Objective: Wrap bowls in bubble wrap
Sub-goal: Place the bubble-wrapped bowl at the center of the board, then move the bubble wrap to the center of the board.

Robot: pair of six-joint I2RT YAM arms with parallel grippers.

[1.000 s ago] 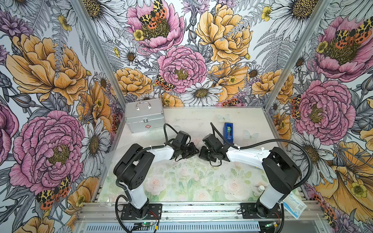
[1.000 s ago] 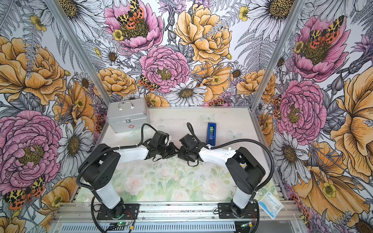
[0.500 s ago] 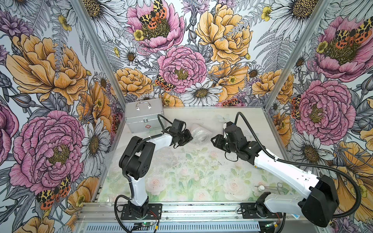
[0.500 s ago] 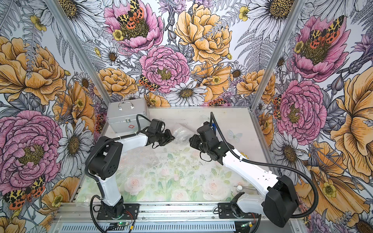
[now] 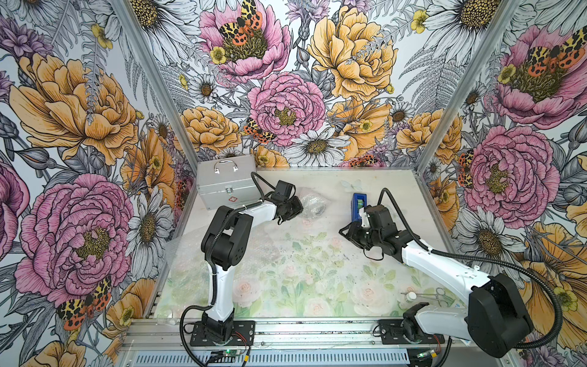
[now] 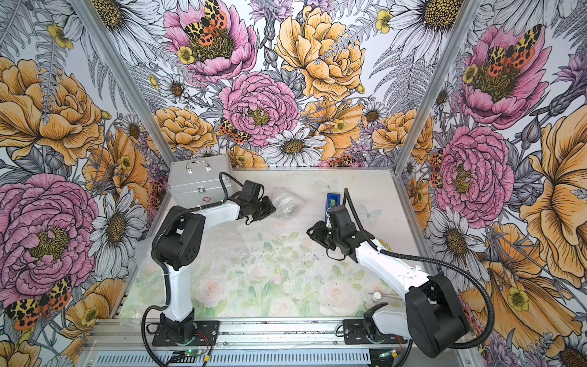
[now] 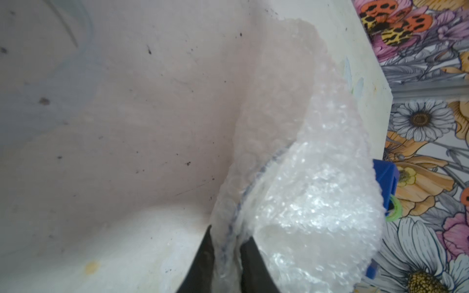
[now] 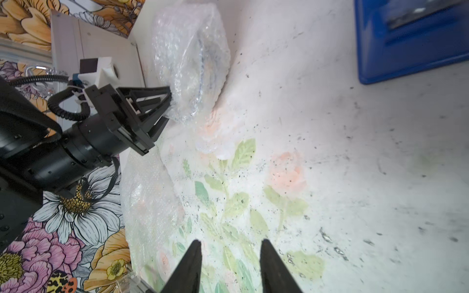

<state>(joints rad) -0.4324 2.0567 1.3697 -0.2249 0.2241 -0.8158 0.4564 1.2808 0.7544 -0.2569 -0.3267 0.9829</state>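
Observation:
One bowl sits at the back of the table inside a crinkled bundle of bubble wrap [image 5: 313,205] [image 6: 285,203]. Only the bowl's blue rim line [image 7: 250,187] shows through the plastic. My left gripper [image 5: 298,207] [image 7: 228,232] is against the bundle's left side, slightly open, and the wrapped edge lies between its fingers. In the right wrist view the left gripper [image 8: 168,105] touches the bundle [image 8: 193,63]. My right gripper [image 5: 344,230] [image 8: 229,244] is open and empty above the floral mat, well to the right of the bundle. A loose bubble wrap sheet [image 5: 190,251] [image 8: 147,203] lies flat at the left.
A silver case [image 5: 225,184] stands in the back left corner. A blue tape dispenser [image 5: 359,203] [image 8: 411,38] lies behind the right gripper. A small white-capped bottle [image 5: 411,296] and metal scissors [image 5: 440,294] lie at the front right, near the right arm's base.
Both grippers met at the table's middle a second ago. The left one then took the bundle to the back and has opened a little. The right one opened and drew away to the right.

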